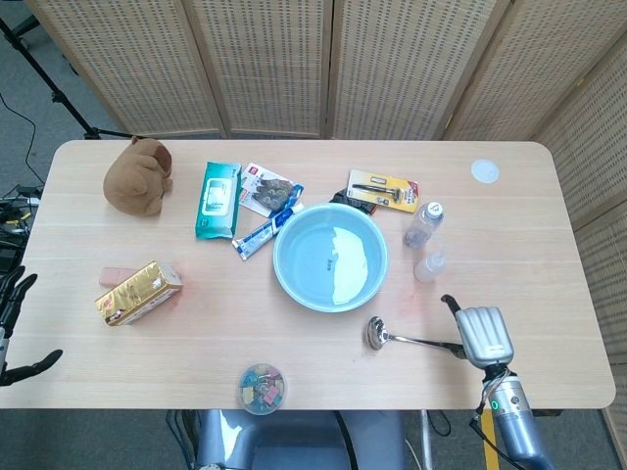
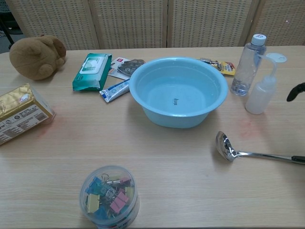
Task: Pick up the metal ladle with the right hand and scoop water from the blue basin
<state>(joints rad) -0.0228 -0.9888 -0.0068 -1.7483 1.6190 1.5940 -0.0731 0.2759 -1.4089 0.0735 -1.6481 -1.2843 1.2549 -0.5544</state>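
Note:
The metal ladle (image 1: 411, 340) lies flat on the table in front of the blue basin (image 1: 278, 260), its bowl toward the left and its handle running right. In the chest view the ladle (image 2: 228, 147) rests untouched on the wood, near the basin (image 2: 177, 119), which holds water. My right hand (image 1: 482, 335) hovers over the far end of the handle, back up and thumb spread, hiding that end. Only a dark fingertip (image 2: 295, 92) shows at the chest view's right edge, well above the handle. My left hand (image 1: 15, 333) hangs open off the table's left edge.
A clear bottle (image 1: 423, 223) and a small squeeze bottle (image 1: 429, 264) stand just right of the basin. A tub of clips (image 1: 262, 387) sits near the front edge. A gold box (image 1: 137, 292), plush toy (image 1: 140, 176), wipes pack (image 1: 217, 199) and razor pack (image 1: 382, 190) lie further off.

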